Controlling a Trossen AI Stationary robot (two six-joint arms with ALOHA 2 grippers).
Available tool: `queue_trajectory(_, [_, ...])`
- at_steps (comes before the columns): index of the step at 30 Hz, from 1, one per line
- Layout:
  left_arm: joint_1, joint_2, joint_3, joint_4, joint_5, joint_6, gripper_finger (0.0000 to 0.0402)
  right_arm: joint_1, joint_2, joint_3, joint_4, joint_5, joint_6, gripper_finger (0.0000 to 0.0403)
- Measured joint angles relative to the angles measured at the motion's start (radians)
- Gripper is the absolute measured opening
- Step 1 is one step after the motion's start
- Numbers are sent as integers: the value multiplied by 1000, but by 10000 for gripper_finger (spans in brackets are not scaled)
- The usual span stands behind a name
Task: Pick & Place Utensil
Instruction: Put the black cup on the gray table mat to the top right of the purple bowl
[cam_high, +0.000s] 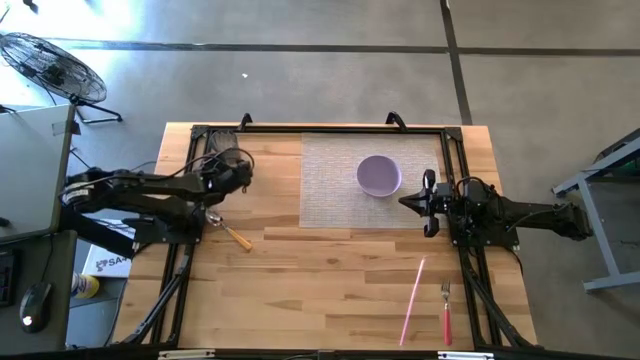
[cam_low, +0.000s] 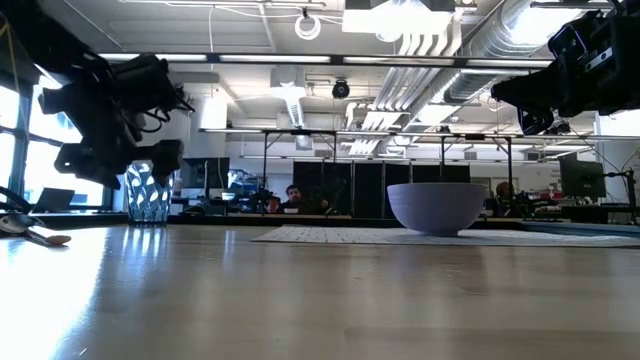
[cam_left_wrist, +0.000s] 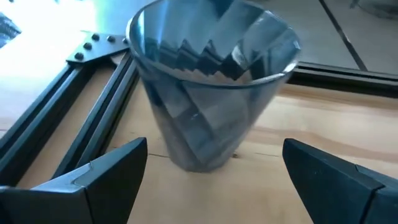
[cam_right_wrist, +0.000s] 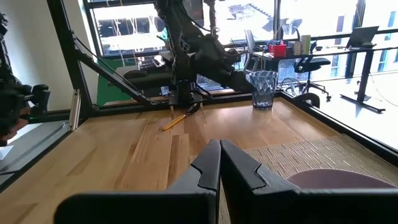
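A clear faceted glass cup (cam_left_wrist: 211, 93) stands upright on its base near the table's far left corner. My left gripper (cam_left_wrist: 214, 147) is open just short of it, one finger on each side, touching nothing. A spoon with an orange handle (cam_high: 234, 234) lies flat on the wood near the left arm. A fork with a red handle (cam_high: 446, 312) and a pink stick (cam_high: 413, 290) lie near the right near corner. My right gripper (cam_high: 430, 203) is shut and hovers beside the purple bowl (cam_high: 379, 175), which sits on a woven mat (cam_high: 330, 190).
A black metal frame (cam_high: 320, 129) runs along the table's far edge and down both sides, close behind the cup. Bare wood (cam_high: 320, 290) stretches across the middle and near part of the table. A fan (cam_high: 50, 68) stands on the floor beyond the left corner.
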Motion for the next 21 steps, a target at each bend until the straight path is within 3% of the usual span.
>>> queue_trajectory(5, [41,32,-8,109,37,64,367,0,0,0,0,0,0,3])
queue_trajectory(13, [88,188,-7,237,42,63,367,0,0,0,0,0,0,3])
queue_trajectory(21, [149,313,-7,387,-7,34,367,0,0,0,0,0,0,3])
